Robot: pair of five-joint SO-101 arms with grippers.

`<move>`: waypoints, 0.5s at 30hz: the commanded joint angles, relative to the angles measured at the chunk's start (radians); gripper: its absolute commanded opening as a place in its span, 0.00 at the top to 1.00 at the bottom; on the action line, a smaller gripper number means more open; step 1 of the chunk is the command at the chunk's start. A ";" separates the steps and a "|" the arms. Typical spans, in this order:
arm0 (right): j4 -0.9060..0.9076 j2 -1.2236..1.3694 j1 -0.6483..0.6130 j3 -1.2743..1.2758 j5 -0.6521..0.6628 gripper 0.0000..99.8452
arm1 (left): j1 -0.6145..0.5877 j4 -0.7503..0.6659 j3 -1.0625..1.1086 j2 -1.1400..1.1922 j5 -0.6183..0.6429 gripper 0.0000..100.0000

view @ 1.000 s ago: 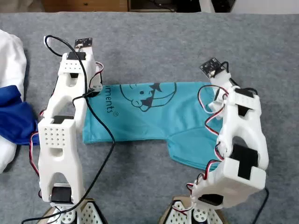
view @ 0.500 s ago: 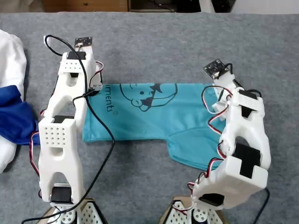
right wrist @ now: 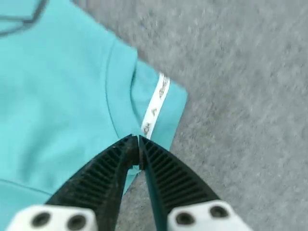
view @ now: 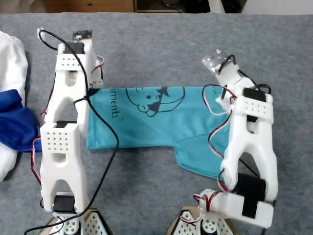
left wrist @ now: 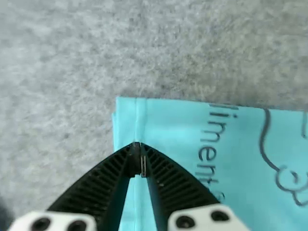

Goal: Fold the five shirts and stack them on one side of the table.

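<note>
**Item:** teal shirt (view: 146,117). It lies flat at mid-bench on the grey bench (view: 161,49), between the two arms. It is folded to a long band with the printed face and lettering upward. One flap (view: 200,156) spills toward the arm bases on the right side.

**Left arm** (view: 58,142): the left jaws are closed tip to tip over the hemmed corner (left wrist: 126,120) beside the lettering. No cloth is pinched between them.

**Right arm** (view: 252,122): the right jaws are likewise closed. Their tips meet above the cloth edge by an opening lined with white tape (right wrist: 155,103), and they hold nothing.

**Other stock:** a white garment (view: 10,54) and a blue garment (view: 17,122) are heaped at the bench's left edge, well apart from the teal shirt. They are probably further shirts, not yet folded.

**Hazards (judged):**
- A right bite taken here would sit at the very edge. On a lift the cloth could slip free, dropping that end and skewing the fold.
- Either jaws may yet catch the top layer alone, so the layers could part.
- An uneven rise between the arms once they hold the cloth would drag and wrinkle the band.
- The loose flap may trail and spoil the outline.

**View notes:**
- The high view supplies the shirt's full outline, the flap and the heap.
- The wrist views supply the closure of the jaws, which the arm bodies cover from above.
- The wrist views also show stitching detail: the hem line on the left, the taped seam on the right.
</note>
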 commanded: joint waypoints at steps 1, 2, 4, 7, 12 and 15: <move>0.046 -0.087 -0.027 -0.038 0.002 0.98 | -0.008 0.112 -0.158 -0.035 0.002 0.98; 0.071 -0.093 -0.025 -0.038 0.002 0.98 | -0.009 0.112 -0.152 -0.038 0.002 0.98; 0.133 -0.114 -0.021 -0.033 0.006 0.98 | -0.014 0.112 -0.112 -0.082 -0.032 0.98; 0.218 -0.153 -0.010 -0.013 0.041 0.98 | 0.008 0.110 0.068 -0.196 -0.077 0.98; 0.245 -0.295 0.044 0.125 0.189 0.98 | 0.031 0.106 0.350 -0.455 -0.091 0.98; 0.249 -0.417 0.067 0.243 0.270 0.98 | 0.031 0.081 0.491 -0.621 -0.092 0.98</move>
